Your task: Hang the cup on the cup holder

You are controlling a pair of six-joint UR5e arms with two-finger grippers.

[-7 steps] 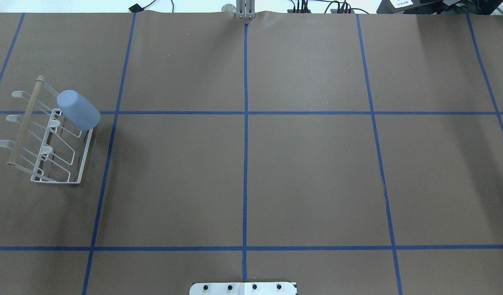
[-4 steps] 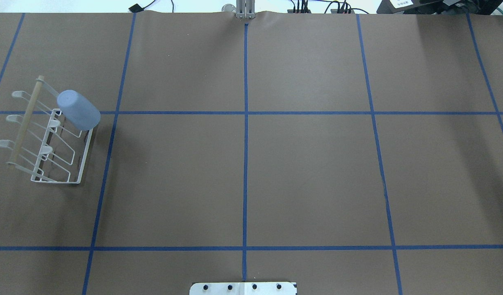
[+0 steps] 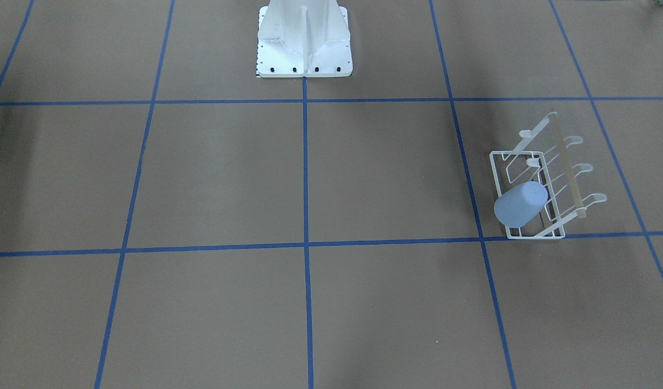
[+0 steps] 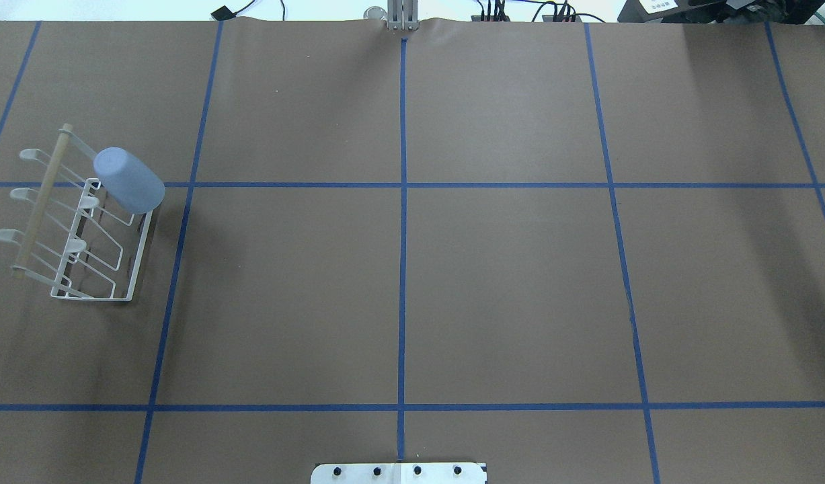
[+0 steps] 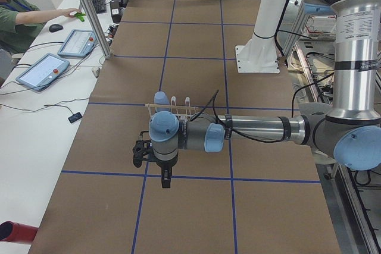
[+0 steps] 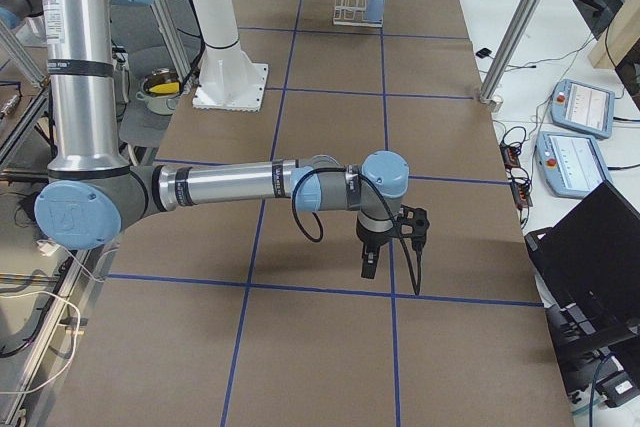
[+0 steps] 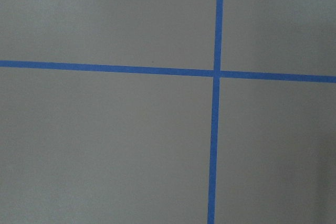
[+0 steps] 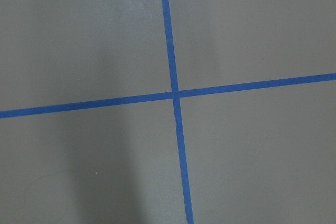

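Note:
The light blue-grey cup (image 4: pixel 128 180) sits upside down and tilted on a far prong of the white wire cup holder (image 4: pixel 141 259), at the table's left side. Both also show in the front-facing view, the cup (image 3: pixel 519 204) and the cup holder (image 3: pixel 567 166). My left gripper (image 5: pixel 165 180) hangs over the table, away from the rack, and shows only in the exterior left view. My right gripper (image 6: pixel 367 267) hangs over the far right of the table and shows only in the exterior right view. I cannot tell whether either is open or shut. Nothing shows between their fingers.
Brown table paper carries a blue tape grid. The robot's white base plate (image 4: pixel 399 472) stands at the near middle edge. An operator (image 5: pixel 18 16) and tablets (image 5: pixel 41 69) are beyond the far edge. A laptop (image 6: pixel 590 257) and pendants are beyond the far edge.

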